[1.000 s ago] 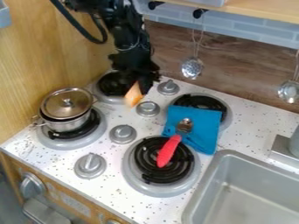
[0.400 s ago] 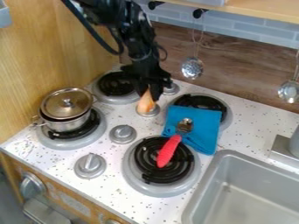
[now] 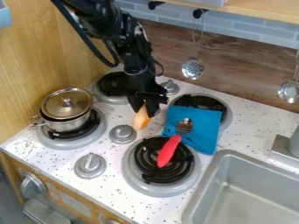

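Orange item [image 3: 140, 119] in black pincer [image 3: 147, 112]

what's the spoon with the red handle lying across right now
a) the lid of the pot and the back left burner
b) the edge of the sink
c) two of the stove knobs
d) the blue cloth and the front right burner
d: the spoon's metal bowl rests on the blue cloth, while its red handle lies over the black coil of the front right burner.
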Motion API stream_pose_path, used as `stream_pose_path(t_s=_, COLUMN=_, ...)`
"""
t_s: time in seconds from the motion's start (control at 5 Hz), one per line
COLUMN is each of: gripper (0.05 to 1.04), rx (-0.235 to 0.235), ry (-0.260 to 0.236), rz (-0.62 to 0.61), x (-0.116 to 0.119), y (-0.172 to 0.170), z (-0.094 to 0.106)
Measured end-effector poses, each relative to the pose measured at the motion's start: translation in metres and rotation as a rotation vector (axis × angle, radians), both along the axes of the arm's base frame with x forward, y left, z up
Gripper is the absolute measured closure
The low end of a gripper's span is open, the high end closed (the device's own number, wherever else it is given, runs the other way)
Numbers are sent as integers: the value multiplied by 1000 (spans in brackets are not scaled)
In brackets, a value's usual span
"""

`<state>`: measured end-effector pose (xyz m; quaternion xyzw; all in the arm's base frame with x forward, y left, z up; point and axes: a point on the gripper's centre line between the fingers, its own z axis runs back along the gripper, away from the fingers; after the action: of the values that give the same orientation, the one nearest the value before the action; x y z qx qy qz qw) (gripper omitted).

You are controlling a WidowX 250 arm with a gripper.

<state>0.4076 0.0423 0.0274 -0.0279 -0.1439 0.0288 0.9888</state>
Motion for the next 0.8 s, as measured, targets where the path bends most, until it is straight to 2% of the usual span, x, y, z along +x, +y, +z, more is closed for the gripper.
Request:
stream_pose_path(t_s=0.2, gripper=625, rx=7, ry=-38, rz=-1, x=-13, y=-2, z=22)
stream_pose_path(t_s=0.6, gripper=625, rx=22, ry=11, rz=-53, x=-42, y=-4, z=6)
stream_pose_path(t_s=0.8, gripper=625, rx=46, ry=29, rz=-77, x=-51, y=-2, z=-4)
